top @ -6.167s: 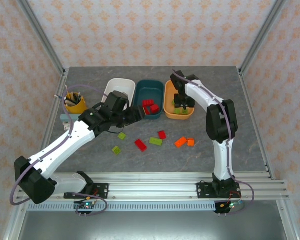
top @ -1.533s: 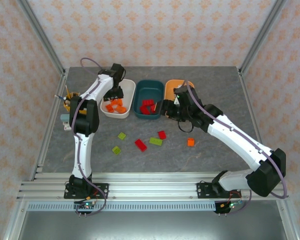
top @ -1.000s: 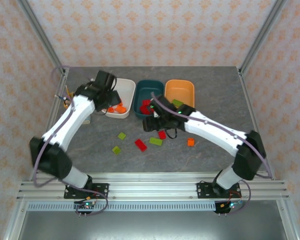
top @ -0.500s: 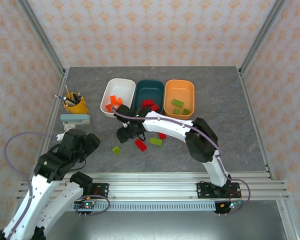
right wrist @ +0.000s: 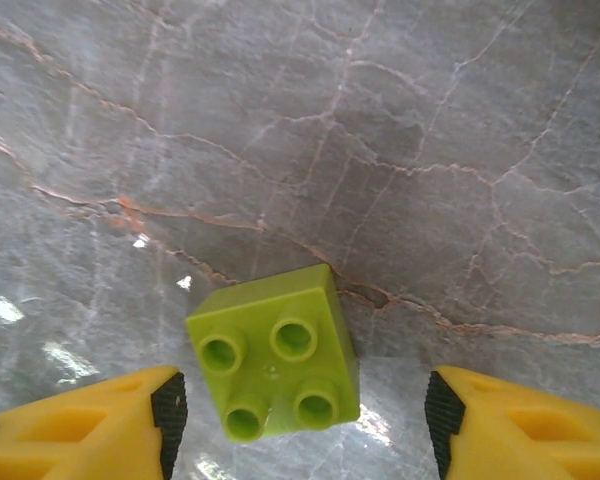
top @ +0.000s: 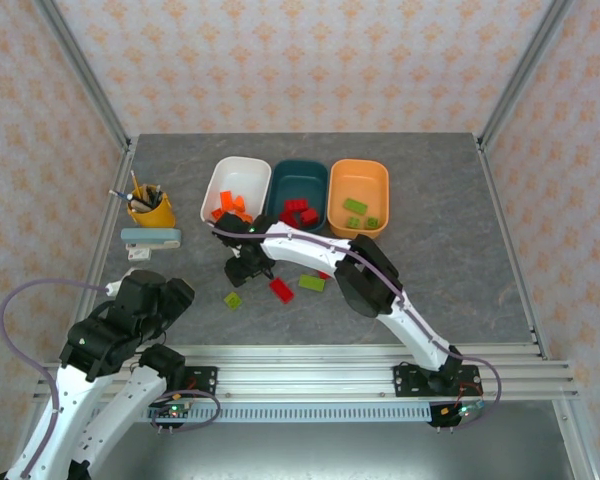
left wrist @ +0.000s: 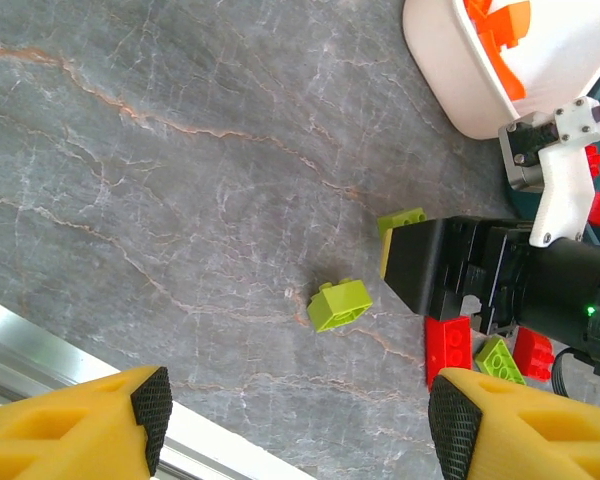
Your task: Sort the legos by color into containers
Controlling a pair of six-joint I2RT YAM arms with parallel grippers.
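Observation:
A lime green square lego (right wrist: 275, 365) lies studs-up on the table between the fingers of my right gripper (right wrist: 302, 425), which is open around it with a gap on each side. From above, that gripper (top: 243, 272) hangs left of the table's middle. Another green lego (top: 233, 299), a red one (top: 281, 290) and an oblong green one (top: 311, 283) lie nearby. The white container (top: 242, 175) holds orange legos, the teal one (top: 300, 180) red, the orange one (top: 360, 180) green. My left gripper (left wrist: 302, 415) is open and holds nothing, raised over the front left (top: 172, 293).
A yellow cup with pens (top: 150, 207) stands at the left edge, with a pale flat block (top: 150, 236) in front of it. The metal rail (top: 300, 365) runs along the front. The right arm (top: 320, 255) spans the middle of the table.
My left arm has drawn back from the white container to the front left. My right gripper has swung left across the table and settled over the green lego.

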